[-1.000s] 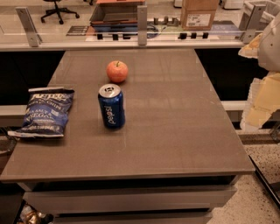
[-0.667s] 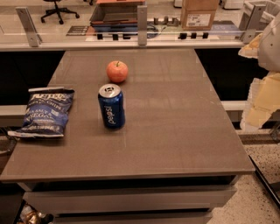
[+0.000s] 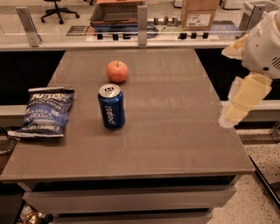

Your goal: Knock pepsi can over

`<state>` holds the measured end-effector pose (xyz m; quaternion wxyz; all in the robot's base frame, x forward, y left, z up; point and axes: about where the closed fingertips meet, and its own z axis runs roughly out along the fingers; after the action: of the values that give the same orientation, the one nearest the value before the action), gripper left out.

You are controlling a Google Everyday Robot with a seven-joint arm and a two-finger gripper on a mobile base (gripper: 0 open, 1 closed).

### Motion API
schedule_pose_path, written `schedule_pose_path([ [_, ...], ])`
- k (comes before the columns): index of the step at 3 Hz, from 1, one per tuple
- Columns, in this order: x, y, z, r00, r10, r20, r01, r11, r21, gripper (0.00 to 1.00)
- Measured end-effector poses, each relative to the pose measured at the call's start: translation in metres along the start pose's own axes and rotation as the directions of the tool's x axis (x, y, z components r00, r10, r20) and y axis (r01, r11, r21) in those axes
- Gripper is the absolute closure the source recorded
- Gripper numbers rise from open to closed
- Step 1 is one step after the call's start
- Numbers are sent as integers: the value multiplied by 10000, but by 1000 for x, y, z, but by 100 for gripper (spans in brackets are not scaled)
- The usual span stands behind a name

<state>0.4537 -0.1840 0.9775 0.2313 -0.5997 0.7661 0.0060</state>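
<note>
Nothing on the table has shifted since the earlier frame: the can, the fruit and the bag lie just where they did, but the robot arm has moved further into view by the right edge.

From the one camera view we look down on a flat grey-brown rectangular table top (image 3: pixel 175 131). The small dark-blue cylindrical aluminium pepsi can (image 3: pixel 111 106) stands upright left of the middle, nearer the left edge than the right, its silver pull-tab top facing up and its white lettering turned toward the near edge. Behind it, toward the far edge and apart from it, sits a round red-orange apple (image 3: pixel 117 71). A flat dark-blue crinkled chip bag (image 3: pixel 43 111) lies at the left edge, near the can but not touching it.

Off the right edge, well apart from the can, we see the white arm with its pale tan gripper (image 3: pixel 238 107) pointing down beside the table. That gripper is spread fully open. Beyond the far edge stands a brown cardboard box (image 3: pixel 199 13).
</note>
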Motion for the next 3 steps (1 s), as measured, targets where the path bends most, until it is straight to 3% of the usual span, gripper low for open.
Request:
schedule_pose_path([
  [1,-34,3,22,9835,125,1804,-84,9997,-234,0],
  [2,-67,8,46,9278,485,3699,-345,9984,-444,0],
  [3,-106,17,71,8380,679,5415,-437,9974,-574,0],
])
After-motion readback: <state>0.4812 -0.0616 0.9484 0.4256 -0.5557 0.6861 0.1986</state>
